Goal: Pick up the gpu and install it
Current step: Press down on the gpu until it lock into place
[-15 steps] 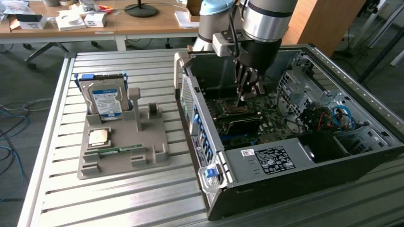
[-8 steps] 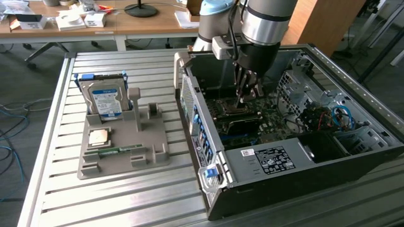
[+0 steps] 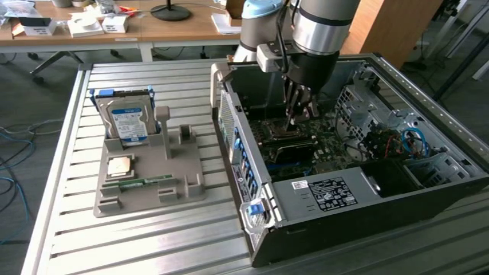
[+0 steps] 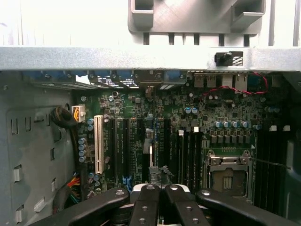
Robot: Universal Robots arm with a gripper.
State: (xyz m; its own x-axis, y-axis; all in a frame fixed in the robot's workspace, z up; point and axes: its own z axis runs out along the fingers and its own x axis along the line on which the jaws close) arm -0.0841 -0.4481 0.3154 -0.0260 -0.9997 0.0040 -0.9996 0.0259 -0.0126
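Exterior view: slatted metal table (image 3: 153, 235), office desks (image 3: 114, 31) behind; end effector (image 3: 299, 117) closed inside case (image 3: 367, 206).

A robotics lab or technical workshop is indicated. A slatted aluminium work table (image 3: 160, 240) is seen, on which an opened computer case (image 3: 359, 189) lies with its motherboard (image 4: 188, 136) exposed, beside a grey parts holder (image 3: 153, 177). An industrial robot arm (image 3: 321, 28) is mounted over the case. Behind, a wooden desk (image 3: 176, 28) strewn with small boxes is seen, and loose cables (image 3: 15, 149) are trailed on the grey floor.
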